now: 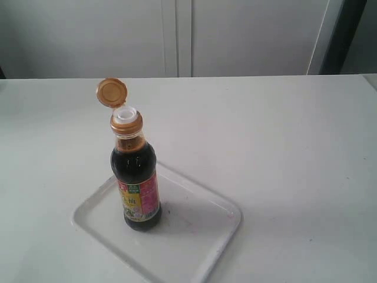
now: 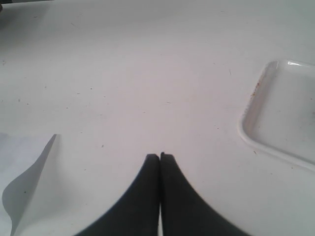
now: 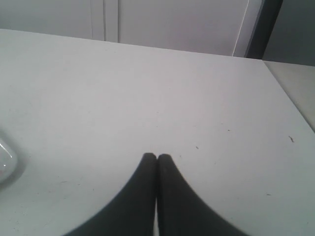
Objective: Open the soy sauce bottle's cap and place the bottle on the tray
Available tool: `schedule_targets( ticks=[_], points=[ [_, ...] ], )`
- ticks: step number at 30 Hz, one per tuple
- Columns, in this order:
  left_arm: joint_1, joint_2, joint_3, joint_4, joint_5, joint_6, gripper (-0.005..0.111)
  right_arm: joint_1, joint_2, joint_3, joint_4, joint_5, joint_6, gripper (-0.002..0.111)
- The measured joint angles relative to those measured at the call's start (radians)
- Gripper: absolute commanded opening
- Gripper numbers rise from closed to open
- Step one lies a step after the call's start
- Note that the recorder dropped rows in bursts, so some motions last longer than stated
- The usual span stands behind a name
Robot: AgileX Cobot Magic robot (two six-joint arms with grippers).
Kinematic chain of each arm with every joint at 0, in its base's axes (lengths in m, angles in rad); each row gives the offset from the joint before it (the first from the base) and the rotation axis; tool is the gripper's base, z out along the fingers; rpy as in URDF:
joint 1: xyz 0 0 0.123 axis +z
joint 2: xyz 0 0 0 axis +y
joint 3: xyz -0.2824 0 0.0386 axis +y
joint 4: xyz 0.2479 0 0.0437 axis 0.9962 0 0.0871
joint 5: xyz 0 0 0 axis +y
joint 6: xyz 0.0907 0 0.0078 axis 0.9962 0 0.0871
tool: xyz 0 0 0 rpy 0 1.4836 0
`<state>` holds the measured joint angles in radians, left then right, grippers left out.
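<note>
The soy sauce bottle stands upright on the white tray in the exterior view. Its orange-gold cap is flipped back on its hinge, and the white spout is bare. Neither arm shows in the exterior view. My left gripper is shut with nothing between its black fingers, over bare table, with a corner of the tray off to one side. My right gripper is shut and empty too, over bare table. The bottle is out of both wrist views.
The white table spreads around the tray. White cabinet doors stand behind the table's far edge. A rounded pale rim shows at the border of the right wrist view. A grey shadow lies on the table in the left wrist view.
</note>
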<state>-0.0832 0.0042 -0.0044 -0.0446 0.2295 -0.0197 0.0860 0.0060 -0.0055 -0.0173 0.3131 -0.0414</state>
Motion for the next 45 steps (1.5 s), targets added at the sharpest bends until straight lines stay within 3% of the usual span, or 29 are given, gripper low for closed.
schedule_targets(
  ticks=[45],
  points=[
    [0.0,0.0,0.0,0.0,0.0,0.0,0.0,0.0,0.0,0.0,0.0,0.032,-0.002,0.0]
  ],
)
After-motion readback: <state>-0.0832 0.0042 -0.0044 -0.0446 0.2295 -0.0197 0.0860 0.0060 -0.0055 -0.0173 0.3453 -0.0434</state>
